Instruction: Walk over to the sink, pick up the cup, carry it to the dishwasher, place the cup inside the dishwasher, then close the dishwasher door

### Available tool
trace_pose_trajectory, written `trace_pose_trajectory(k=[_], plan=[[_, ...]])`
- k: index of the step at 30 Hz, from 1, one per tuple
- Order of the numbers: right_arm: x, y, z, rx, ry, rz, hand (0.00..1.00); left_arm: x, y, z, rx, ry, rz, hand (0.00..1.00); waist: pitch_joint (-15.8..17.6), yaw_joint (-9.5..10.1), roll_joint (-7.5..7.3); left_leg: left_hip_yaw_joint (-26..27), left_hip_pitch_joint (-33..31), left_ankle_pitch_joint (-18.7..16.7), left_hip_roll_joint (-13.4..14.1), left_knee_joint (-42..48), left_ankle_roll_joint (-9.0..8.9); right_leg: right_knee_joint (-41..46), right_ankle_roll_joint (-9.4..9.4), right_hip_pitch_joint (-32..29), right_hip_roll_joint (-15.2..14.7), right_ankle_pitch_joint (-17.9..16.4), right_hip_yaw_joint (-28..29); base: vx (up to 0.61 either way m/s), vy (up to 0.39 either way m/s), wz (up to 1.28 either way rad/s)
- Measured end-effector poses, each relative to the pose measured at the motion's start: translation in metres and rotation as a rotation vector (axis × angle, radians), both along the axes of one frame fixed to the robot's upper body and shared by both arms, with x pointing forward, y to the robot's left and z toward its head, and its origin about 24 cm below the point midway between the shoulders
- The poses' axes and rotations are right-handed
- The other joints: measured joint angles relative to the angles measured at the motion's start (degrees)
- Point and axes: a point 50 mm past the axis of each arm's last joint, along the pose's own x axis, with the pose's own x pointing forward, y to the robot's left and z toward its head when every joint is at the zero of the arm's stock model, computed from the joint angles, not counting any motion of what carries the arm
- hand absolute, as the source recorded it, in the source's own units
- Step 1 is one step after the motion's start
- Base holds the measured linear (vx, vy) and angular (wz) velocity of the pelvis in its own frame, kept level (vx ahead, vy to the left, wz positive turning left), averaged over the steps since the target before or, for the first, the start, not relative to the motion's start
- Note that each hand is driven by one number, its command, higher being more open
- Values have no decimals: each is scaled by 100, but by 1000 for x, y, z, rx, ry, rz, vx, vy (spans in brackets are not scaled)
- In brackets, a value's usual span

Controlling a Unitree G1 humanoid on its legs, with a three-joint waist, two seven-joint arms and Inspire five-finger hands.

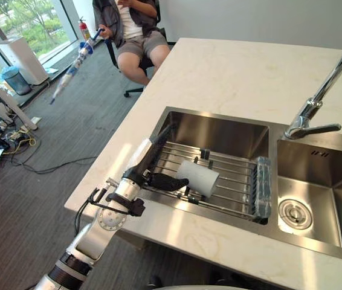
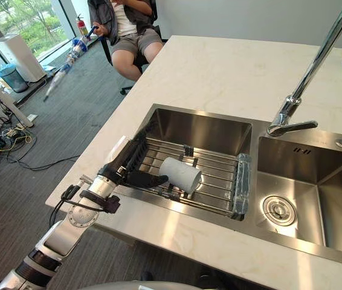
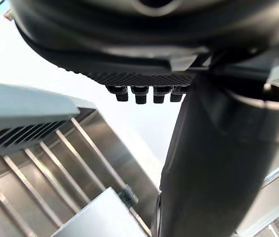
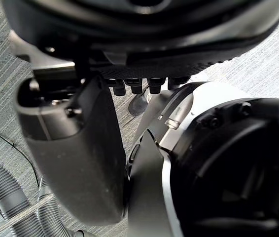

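- One cup (image 1: pixel 198 177), white and seemingly empty, lies on its side on the wire rack (image 1: pixel 238 170) across the left basin (image 1: pixel 219 130) of the sink.
- Judged by its look it is light, stiff and smooth. It will likely roll on the bars and slip under a loose hold, so the best place to take it is around the middle of its round wall.
- Two hands: the left hand (image 1: pixel 144 172) reaches into that basin just beside the cup. Its fingers (image 1: pixel 159 142) are straight, the thumb points at the cup, and it holds nothing. I cannot tell whether the thumb touches.
- Hanging over the floor, the right hand (image 4: pixel 70 148) looks relaxed and empty.
- Counted: one cup, one rack, two basins, one faucet (image 1: pixel 316 99), and one marble tabletop (image 1: pixel 237 72) around them.
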Motion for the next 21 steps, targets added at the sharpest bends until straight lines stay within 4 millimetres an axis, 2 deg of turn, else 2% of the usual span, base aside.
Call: trace_pose_trajectory(k=[3,6,14,18,21], plan=[[-1,0,0,0,5,-1,100,-4,-1,15,-42,-99,-21,100,-32,0,0,-8,7,-14,-2,0,11,-2,-23,1,0,113,1,0,0,0],[-2,-1,0,0,9,1,100,-6,-3,19,-16,-132,-32,100,-52,-6,-12,-1,15,-28,-9,5,25,-24,-29,5,-7,159,12,-12,9,-1],[-1,-3,1,-5,10,24,100,-6,-8,2,219,-56,-105,100,-60,-23,-2,25,13,-37,-8,34,19,-33,-28,-10,-16,163,-24,-40,8,-3],[0,-3,1,0,7,23,100,3,-4,-6,304,-15,-102,100,-70,-51,6,37,4,-36,-11,31,19,-33,-26,-42,-22,162,-58,-26,5,-5],[1,-3,1,0,5,26,100,10,1,-4,334,-18,-81,100,-75,-110,7,37,4,-34,-18,23,21,-33,-26,-46,-28,162,-77,0,0,0]])
